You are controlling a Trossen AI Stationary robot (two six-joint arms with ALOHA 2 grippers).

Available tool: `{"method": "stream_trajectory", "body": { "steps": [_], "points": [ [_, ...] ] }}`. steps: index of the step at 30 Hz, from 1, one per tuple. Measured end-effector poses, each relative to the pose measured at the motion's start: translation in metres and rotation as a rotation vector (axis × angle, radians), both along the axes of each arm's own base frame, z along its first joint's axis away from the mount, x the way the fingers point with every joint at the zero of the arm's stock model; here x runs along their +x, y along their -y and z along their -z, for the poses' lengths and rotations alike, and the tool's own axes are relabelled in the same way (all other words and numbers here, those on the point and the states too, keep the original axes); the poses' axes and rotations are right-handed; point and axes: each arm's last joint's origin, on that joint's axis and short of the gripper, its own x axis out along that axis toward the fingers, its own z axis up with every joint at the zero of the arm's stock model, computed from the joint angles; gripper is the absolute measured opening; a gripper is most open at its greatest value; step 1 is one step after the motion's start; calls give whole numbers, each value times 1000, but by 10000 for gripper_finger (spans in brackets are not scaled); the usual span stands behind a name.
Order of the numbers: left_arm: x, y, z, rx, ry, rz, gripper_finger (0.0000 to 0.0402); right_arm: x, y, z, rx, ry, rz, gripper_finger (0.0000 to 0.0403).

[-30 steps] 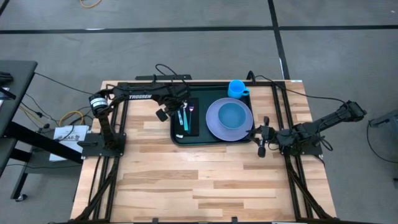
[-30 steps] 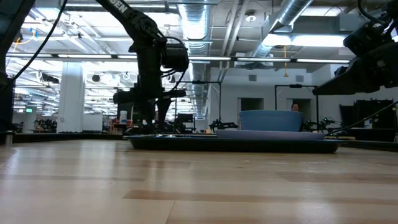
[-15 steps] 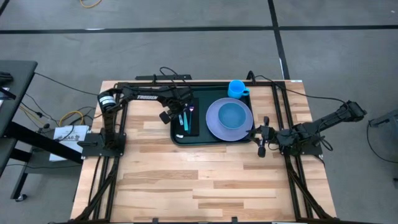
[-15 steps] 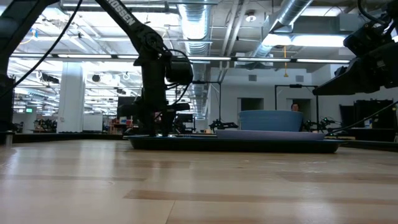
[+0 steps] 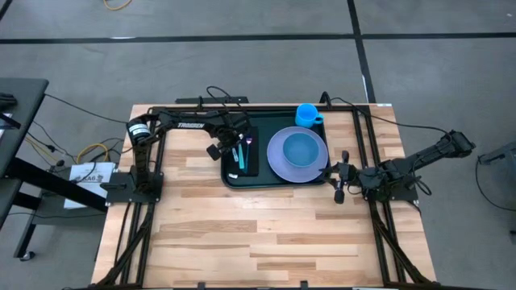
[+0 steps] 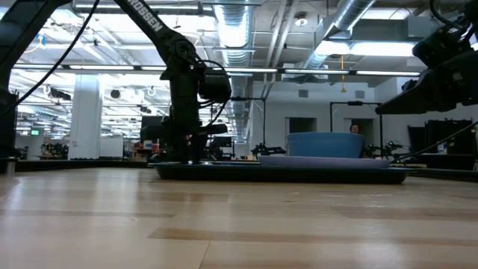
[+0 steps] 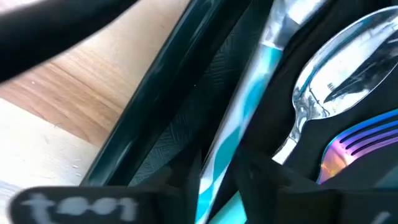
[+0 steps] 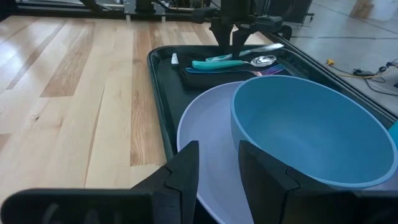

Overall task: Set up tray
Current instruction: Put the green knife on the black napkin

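At table's far edge | tray [image 5: 274, 184] long axis left-right | left end effector [image 5: 235, 147] over cutlery, grip unclear | right end effector [image 5: 339, 178] parted, empty

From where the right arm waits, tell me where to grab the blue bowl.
Take the blue bowl by its near rim, one finger inside the wall and one outside. It sits upright and open on the lavender plate, ahead of the right pincer and off to its right, so a level approach from the tray's right side probably suits.

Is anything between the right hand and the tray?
No. The right hand waits open just off the tray by its near right corner, nothing between them. Plate and bowl already sit on the tray.
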Motion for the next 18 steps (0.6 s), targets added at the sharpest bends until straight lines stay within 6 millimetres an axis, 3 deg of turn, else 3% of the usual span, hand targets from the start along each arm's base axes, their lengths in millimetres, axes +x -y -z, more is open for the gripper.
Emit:
{"method": "stream_trajectory", "body": {
  "steps": [5, 13, 18],
  "points": [
    [0, 0, 0, 0, 1, 1, 20, 0, 0, 0, 0, 0, 0, 107],
    [0, 0, 0, 3, -2, 28, 35, 0, 0, 0, 0, 1, 0, 107],
    [-1, 0, -2, 3, -4, 39, 20, 0, 0, 0, 0, 1, 0, 107]
  ]
}}
